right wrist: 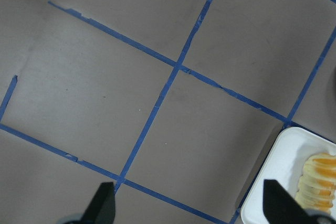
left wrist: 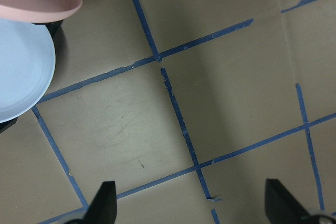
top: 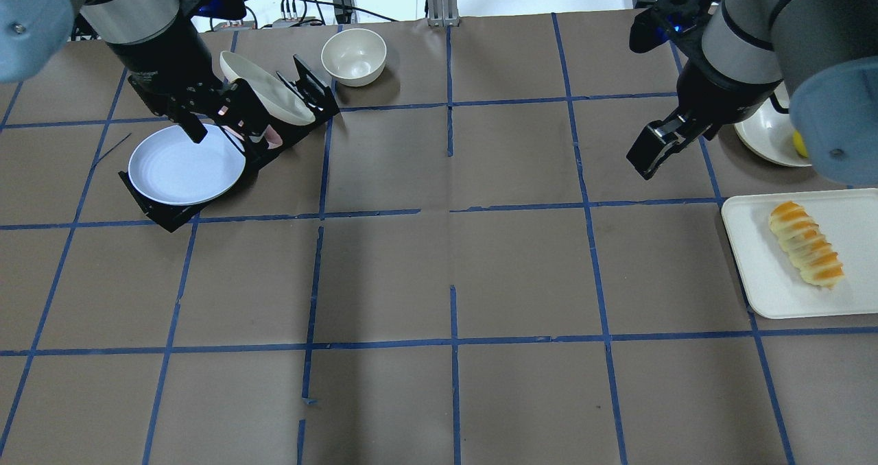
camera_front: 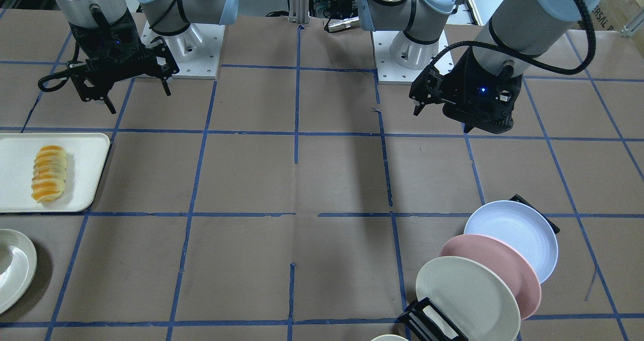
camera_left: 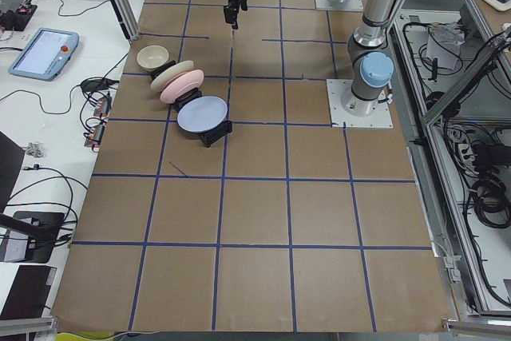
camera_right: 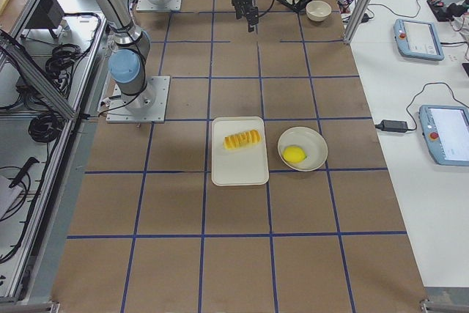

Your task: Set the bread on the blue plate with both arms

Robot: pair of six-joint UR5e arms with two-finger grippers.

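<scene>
Right end effector [right wrist: 189,205], fingers apart, hangs near the bread [top: 806,244], on a tray [top: 754,273] to its side. Left end effector [left wrist: 191,205], likewise spread, hangs beside the blue plate [top: 185,167].

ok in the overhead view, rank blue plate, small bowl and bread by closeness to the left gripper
1. Blue plate, its rim right by the left gripper, on the table's left.
2. Small bowl, farther back, toward the middle.
3. Bread, far across on the white tray at the right edge.
</scene>
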